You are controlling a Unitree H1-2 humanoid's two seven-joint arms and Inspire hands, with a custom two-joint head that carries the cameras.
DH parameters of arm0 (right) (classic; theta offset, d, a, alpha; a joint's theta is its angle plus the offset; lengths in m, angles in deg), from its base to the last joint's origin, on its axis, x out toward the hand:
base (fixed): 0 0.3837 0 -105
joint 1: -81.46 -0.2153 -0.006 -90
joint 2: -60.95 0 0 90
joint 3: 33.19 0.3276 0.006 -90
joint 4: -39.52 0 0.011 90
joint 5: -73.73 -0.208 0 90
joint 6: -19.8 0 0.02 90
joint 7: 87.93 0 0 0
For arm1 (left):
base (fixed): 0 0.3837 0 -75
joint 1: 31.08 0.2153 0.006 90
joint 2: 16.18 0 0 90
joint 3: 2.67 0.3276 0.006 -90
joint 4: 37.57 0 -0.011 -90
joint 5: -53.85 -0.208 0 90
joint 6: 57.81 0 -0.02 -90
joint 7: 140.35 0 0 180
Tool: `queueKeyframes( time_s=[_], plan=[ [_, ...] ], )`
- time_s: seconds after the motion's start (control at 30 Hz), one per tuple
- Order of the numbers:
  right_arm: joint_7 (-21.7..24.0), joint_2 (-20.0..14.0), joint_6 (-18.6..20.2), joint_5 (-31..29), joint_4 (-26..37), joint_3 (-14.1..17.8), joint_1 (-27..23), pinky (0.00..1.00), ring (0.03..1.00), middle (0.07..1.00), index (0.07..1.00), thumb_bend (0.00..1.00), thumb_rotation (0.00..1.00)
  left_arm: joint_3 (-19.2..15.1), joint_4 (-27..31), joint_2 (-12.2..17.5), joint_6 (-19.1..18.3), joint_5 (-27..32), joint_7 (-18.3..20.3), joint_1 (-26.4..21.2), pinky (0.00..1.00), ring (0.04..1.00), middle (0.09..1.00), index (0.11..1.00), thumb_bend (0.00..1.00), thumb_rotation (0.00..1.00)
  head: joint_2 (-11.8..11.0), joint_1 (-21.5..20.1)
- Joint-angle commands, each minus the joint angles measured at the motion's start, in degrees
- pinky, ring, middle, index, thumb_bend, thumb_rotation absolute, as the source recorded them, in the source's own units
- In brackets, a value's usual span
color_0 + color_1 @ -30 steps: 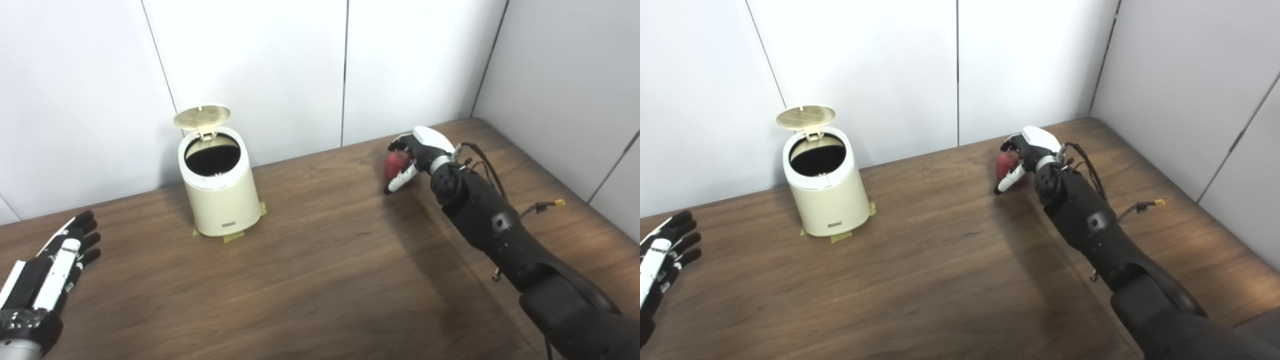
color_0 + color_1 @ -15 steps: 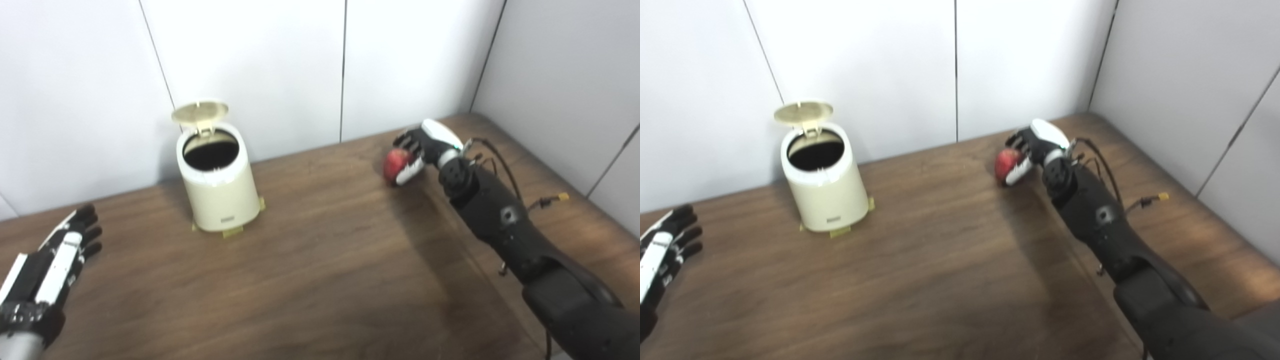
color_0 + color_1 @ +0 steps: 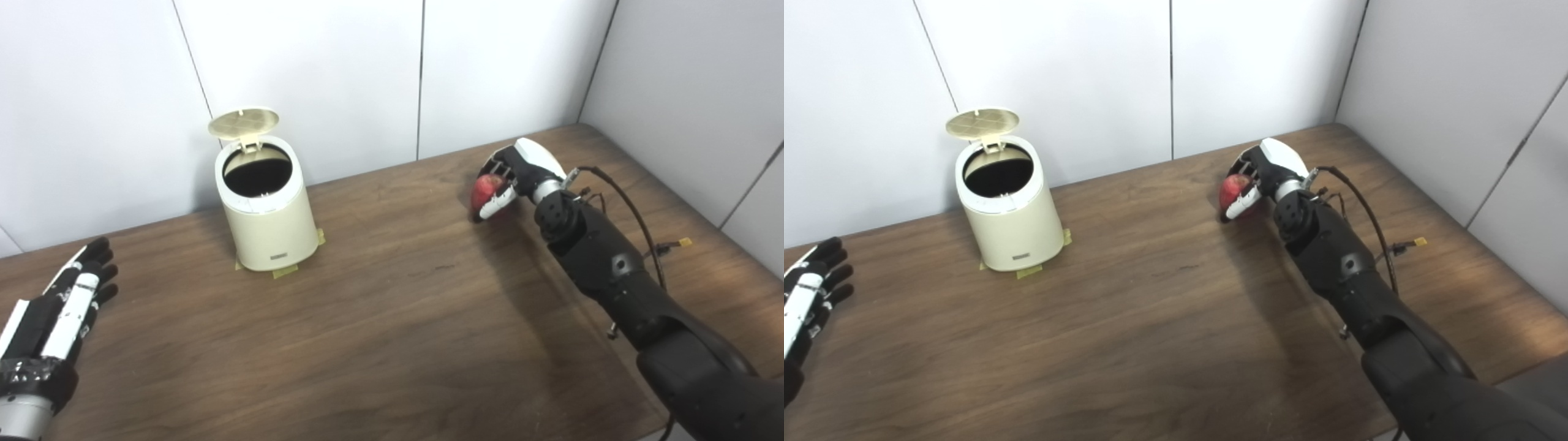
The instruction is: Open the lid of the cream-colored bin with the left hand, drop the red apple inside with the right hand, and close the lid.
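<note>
Against pale wall panels, a brown wooden table (image 3: pixel 392 343) is carrying the whole scene. The cream-colored bin (image 3: pixel 264 211) is standing toward the back left, taped down at its base, with its lid (image 3: pixel 243 123) already tipped up on the hinge and the dark interior showing. Well apart from it, toward the back right, the right hand (image 3: pixel 513 179) is wrapping its fingers around the red apple (image 3: pixel 486 189), which is sitting low over the wood; whether the fruit is clear of the surface cannot be told. The left hand (image 3: pixel 58 312) is hovering above the table near the front left, fingers straight and a little apart, holding nothing and nowhere near the bin.

By the look of things, the opening step is done and the apple is in hand. What is remaining, judging from the layout, is carrying the fruit across the table to the open mouth, letting it fall inside, and bringing the lid back down.
</note>
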Motion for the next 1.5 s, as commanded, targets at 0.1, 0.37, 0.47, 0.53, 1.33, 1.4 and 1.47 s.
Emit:
queueKeyframes(
  time_s=[0.1,0.37,0.47,0.53,1.33,1.4,1.47],
  plan=[
    [-3.10,-0.82,-3.11,0.66,1.55,0.46,-1.97,0.47,0.430,0.487,0.506,0.52,0.00,-0.29,2.10,0.99,0.38,0.43,-0.70,-1.82,0.93,0.945,0.953,0.936,0.29,0.74,0.04,0.23],
    [-5.17,-0.87,-4.11,3.06,9.23,0.57,-0.84,0.45,0.419,0.478,0.498,0.52,0.00,0.41,2.67,0.32,0.33,0.36,-1.57,-1.34,0.93,0.920,0.933,0.925,0.28,0.74,-0.62,2.56],
    [-5.42,-0.34,-4.30,3.42,14.06,0.85,-0.47,0.45,0.416,0.475,0.500,0.52,0.00,1.18,2.94,0.10,0.35,0.14,-1.75,-1.06,0.94,0.920,0.928,0.922,0.24,0.72,-0.97,4.02],
    [-4.66,0.12,-3.63,3.89,17.60,0.51,-0.69,0.44,0.416,0.482,0.497,0.52,0.00,1.64,2.90,-0.23,0.36,-0.06,-2.08,-0.97,0.98,0.924,0.922,0.922,0.23,0.72,-1.09,4.59],
    [-2.09,19.78,-8.17,7.73,24.42,-7.75,-11.96,0.40,0.401,0.512,0.505,0.52,0.00,2.23,-0.50,-3.91,1.97,-2.09,-1.43,1.12,0.91,0.897,0.901,0.903,0.32,0.54,-7.80,12.73],
    [-2.84,21.04,-9.13,7.56,22.59,-7.67,-12.57,0.40,0.403,0.511,0.504,0.52,0.00,2.51,-0.46,-4.44,2.27,-2.55,-1.62,1.50,0.90,0.887,0.895,0.903,0.31,0.54,-8.47,13.65],
    [-3.56,21.95,-10.02,7.48,21.17,-7.65,-13.00,0.40,0.403,0.511,0.503,0.52,0.00,2.86,-0.66,-4.91,2.83,-3.20,-1.71,1.76,0.89,0.876,0.887,0.900,0.30,0.53,-9.32,14.63]
  ],
)
